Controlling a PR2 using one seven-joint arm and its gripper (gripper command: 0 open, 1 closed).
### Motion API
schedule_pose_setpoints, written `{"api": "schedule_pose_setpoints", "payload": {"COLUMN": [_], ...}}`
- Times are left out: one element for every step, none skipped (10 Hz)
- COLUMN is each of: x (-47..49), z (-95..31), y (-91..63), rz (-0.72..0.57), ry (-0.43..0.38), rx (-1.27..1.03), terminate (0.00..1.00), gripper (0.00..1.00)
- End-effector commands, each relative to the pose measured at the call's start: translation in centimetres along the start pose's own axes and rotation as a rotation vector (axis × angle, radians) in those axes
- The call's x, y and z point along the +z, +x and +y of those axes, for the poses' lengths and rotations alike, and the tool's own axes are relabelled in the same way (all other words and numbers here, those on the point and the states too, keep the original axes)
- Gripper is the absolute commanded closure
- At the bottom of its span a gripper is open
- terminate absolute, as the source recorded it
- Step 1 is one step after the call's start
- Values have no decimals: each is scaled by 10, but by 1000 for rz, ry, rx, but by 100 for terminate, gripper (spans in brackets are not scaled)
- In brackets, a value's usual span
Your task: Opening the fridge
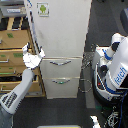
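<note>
Currently gripper (34, 56) sits at the fridge's (62, 30) left edge by the upper door's lower corner; can't tell if fingers are apart or clamped. Fridge stands center, door looks closed.

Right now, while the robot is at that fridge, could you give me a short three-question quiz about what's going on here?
1. True or false: the fridge's big upper door is wide open, showing shelves.
2. Where is the gripper? A) on a lower drawer handle B) at the left edge of the upper door, as the exterior view sees it C) resting on the floor
3. What stands at the exterior view's left of the fridge?

Key
1. False: the door looks closed or barely ajar; no interior shows.
2. B
3. A tan wooden drawer cabinet, with drawers pulled out.
</note>
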Motion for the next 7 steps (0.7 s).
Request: {"api": "schedule_pose_setpoints", "payload": {"x": [-5, -6, -10, -11, -10, -11, -16], "z": [-20, -20, -17, -15, -10, -5, 8], "y": [55, 60, 68, 75, 82, 85, 90], "rz": [121, 141, 181, 193, 188, 186, 192], "ry": [-87, -98, -109, -99, -100, -92, -84], "rx": [-65, -68, -58, -57, -45, -35, -10], "terminate": [0, 0, 0, 0, 0, 0, 0], "gripper": [0, 0, 0, 0, 0, 0, 0]}}
